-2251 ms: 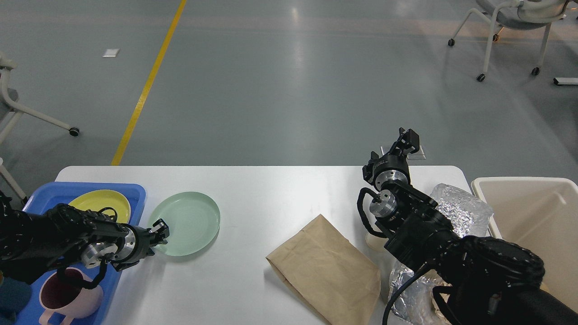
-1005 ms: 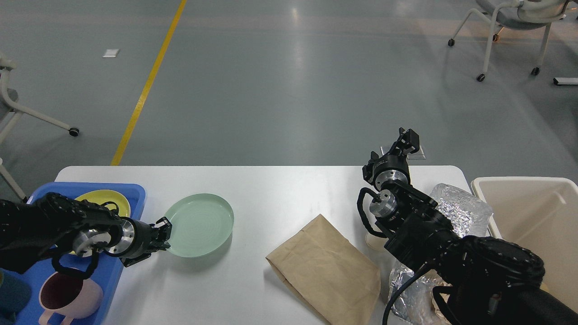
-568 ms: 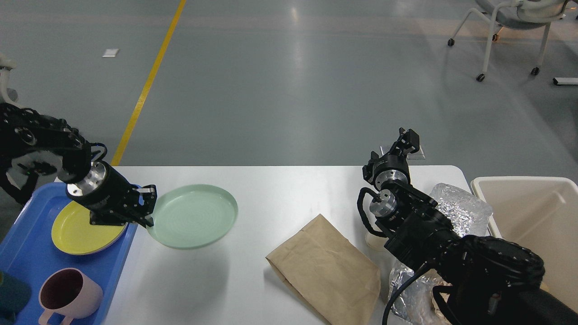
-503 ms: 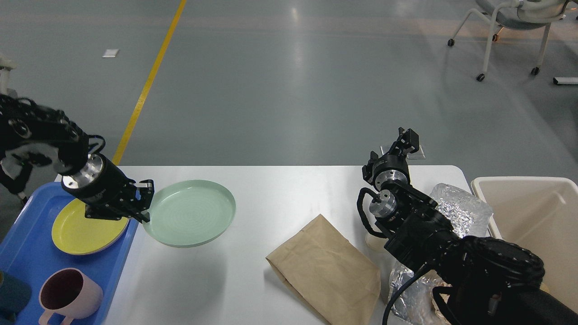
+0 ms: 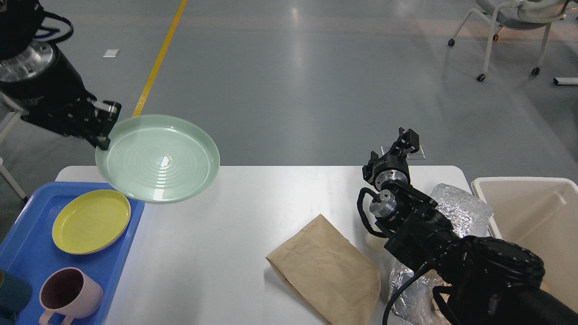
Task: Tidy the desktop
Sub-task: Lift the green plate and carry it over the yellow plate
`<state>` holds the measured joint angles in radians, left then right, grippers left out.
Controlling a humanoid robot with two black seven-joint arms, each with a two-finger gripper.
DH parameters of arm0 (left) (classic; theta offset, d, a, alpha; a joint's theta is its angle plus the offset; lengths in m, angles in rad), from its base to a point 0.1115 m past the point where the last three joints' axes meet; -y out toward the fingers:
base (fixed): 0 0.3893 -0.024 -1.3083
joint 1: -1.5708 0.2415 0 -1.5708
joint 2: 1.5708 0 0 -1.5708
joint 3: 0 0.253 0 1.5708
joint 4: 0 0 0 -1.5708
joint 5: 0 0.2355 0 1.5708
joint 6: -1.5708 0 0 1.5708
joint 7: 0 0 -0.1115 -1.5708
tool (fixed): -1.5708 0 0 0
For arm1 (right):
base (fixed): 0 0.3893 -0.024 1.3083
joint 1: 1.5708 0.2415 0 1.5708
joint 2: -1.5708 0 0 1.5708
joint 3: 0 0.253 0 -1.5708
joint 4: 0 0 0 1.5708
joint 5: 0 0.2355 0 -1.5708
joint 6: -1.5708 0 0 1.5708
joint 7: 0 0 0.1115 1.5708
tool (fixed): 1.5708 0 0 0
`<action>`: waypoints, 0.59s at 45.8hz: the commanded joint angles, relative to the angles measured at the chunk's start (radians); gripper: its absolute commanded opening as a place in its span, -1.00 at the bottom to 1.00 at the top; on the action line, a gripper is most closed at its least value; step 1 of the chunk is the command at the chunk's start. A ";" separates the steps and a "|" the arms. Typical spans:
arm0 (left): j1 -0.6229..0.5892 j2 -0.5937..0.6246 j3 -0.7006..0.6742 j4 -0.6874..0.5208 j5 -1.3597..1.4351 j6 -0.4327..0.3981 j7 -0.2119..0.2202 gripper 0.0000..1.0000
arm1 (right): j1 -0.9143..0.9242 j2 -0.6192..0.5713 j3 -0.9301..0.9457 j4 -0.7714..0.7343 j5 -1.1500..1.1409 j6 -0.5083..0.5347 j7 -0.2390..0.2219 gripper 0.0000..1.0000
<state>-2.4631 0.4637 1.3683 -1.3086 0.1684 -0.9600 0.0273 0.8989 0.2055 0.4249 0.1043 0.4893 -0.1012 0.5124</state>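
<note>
The white table (image 5: 253, 216) fills the lower half of the view, and above its left end the left gripper (image 5: 103, 126) has its fingers clamped on the rim of a pale green plate (image 5: 158, 158) held in the air, while the right gripper's (image 5: 408, 137) fingers are fully open with nothing between them.

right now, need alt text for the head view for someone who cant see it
The left gripper holds a pale green plate by its rim, raised above the white desktop. A blue tray at left holds a yellow plate and a pink mug. A brown paper bag, crumpled foil and a beige bin lie right, by the idle right gripper.
</note>
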 commanded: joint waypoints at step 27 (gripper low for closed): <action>0.312 0.295 0.101 0.100 -0.027 0.058 -0.132 -0.99 | 0.000 0.000 0.000 0.000 0.000 0.000 0.000 1.00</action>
<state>-2.3147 0.6743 1.4724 -1.2657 0.1520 -0.9599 -0.0772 0.8989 0.2055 0.4249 0.1044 0.4894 -0.1012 0.5123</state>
